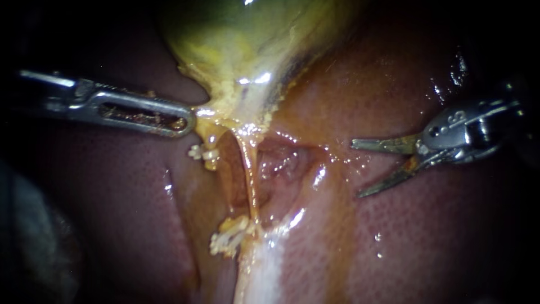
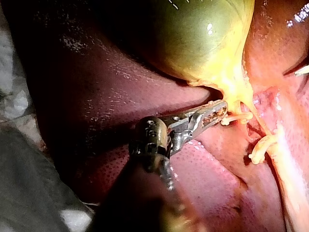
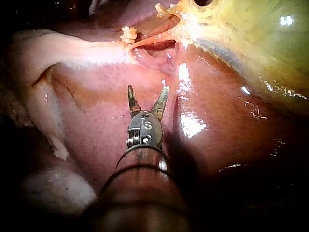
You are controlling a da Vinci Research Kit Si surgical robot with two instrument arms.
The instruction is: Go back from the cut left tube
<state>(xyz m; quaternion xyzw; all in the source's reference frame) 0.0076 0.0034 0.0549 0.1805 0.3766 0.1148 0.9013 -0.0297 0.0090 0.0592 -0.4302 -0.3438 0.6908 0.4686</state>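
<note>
The yellow-green gallbladder (image 1: 247, 39) hangs over the liver (image 1: 427, 236). Below its neck the left tube is cut. Its upper stump carries a white clip (image 1: 201, 152), and more white clips (image 1: 228, 236) sit on the lower stump. Beside it a thin right tube (image 1: 251, 174) runs whole from the neck downward. My left instrument (image 1: 190, 119) holds the neck's edge with its jaws shut on that tissue, as the left wrist view (image 2: 223, 107) also shows. My right instrument (image 1: 357, 169) lies well to the right of the tubes, blades open and holding nothing (image 3: 148, 94).
A wet, pale hollow of liver bed (image 1: 287, 163) lies between the tubes and my right instrument. A whitish band of tissue (image 1: 264, 264) runs down from the lower clips. Grey cloth (image 2: 29, 183) lies beside the liver in the left wrist view.
</note>
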